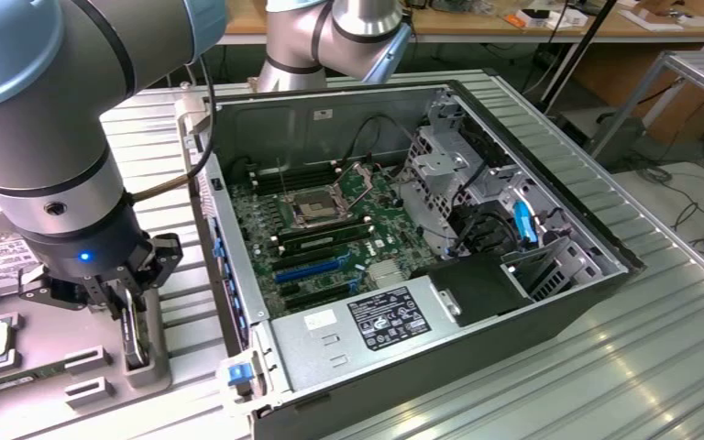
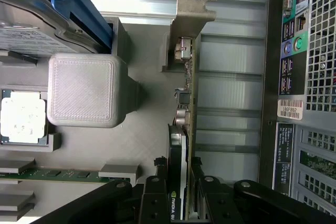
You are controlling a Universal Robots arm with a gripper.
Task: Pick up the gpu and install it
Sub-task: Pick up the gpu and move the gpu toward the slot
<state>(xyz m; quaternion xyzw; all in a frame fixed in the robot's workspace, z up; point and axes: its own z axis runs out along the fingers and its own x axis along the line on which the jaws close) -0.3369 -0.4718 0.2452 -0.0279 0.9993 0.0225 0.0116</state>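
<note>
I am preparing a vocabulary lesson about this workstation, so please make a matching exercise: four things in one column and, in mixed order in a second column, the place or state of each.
Things
1. gpu
2. gripper
3. computer case
4. processor chip

Places or states
a. lying open, mainboard showing
b. flat in a square pocket of the grey tray
c. standing on edge in a grey holder
d. closed on the gpu

Pairs: 1-c, 2-d, 3-a, 4-b

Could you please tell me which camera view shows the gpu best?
The wrist view: the gpu shows edge-on, board and silver bracket clear, with the gripper shut on it. The exterior view gives a thin dark sliver under the gripper.
</note>
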